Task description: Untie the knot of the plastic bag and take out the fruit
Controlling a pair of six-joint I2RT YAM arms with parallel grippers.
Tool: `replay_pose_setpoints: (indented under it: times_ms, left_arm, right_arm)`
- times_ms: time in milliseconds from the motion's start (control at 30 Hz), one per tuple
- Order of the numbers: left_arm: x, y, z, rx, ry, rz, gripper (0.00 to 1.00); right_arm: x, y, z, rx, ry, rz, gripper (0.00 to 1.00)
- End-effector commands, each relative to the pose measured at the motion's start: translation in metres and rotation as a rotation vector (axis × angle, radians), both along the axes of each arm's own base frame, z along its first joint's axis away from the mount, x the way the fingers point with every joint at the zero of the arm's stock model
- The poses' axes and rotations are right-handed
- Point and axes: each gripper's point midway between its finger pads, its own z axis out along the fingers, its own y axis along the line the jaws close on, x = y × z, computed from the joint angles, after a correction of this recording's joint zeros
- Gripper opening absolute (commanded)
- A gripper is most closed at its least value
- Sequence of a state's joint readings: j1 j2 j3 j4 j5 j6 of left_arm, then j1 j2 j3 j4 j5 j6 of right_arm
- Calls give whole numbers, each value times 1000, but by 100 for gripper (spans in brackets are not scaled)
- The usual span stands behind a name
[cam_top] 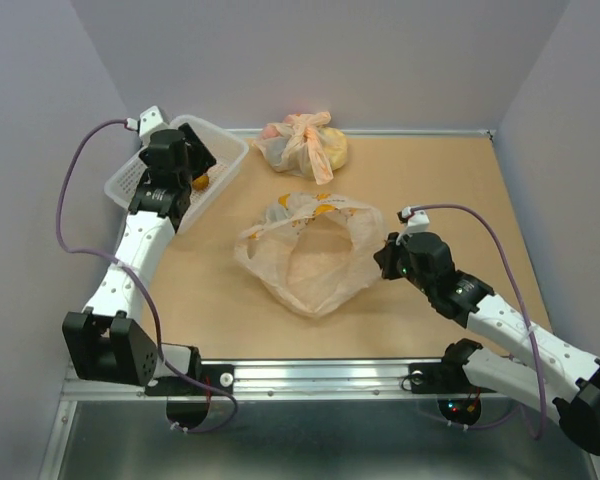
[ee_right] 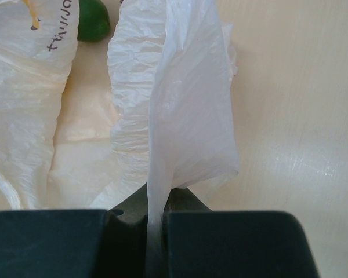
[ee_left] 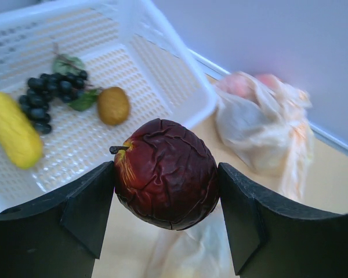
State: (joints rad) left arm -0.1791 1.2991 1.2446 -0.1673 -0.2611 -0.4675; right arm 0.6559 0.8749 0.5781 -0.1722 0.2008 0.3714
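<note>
Currently | left gripper [ee_left: 165, 223] clasps plum [ee_left: 165, 174] beside basket [ee_left: 188, 75] | right gripper [ee_right: 156, 223] pinches plastic bag [ee_right: 185, 116]; green fruit [ee_right: 93, 22] partly hidden

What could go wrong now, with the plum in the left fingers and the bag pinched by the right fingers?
1. The plum sits between the left fingers by the rim of the basket, not clearly over it; released here, it may fall outside.
2. The right fingers pinch only a thin fold of the plastic bag; a pull may tear it or let it slip.
</note>
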Motion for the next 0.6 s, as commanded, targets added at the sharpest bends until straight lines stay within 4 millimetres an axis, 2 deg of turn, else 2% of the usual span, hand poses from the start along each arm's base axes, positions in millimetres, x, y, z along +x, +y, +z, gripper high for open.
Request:
replay_pose_setpoints:
  times_ms: [0,67,167,233,267,300,400,567]
  left_arm:
    - [29,51,4,24,-43,132,4]
    - [39,67,-6,35,-27,164,7]
    - [56,98,-30,86,22,210,23]
    - [62,111,-52,111,68,235,51]
    - [65,116,-60,130,74,244,73]
    - [65,120,-67,135,86,253,79]
    - [67,132,-78,142,117,262,87]
    - [64,125,-77,130,114,228,95]
  right_arm:
    - [-1,6,9,33,-24,26,0]
    - [-2,7,10,35,-25,33,0]
    - [-2,8,10,35,-24,38,0]
    - [-3,8,7,30,-16,39,0]
    - [-3,8,5,30,-9,41,0]
    - [-3,8,2,27,-2,41,0]
    - [-3,9,-1,27,8,39,0]
    - [1,10,6,24,-4,35,0]
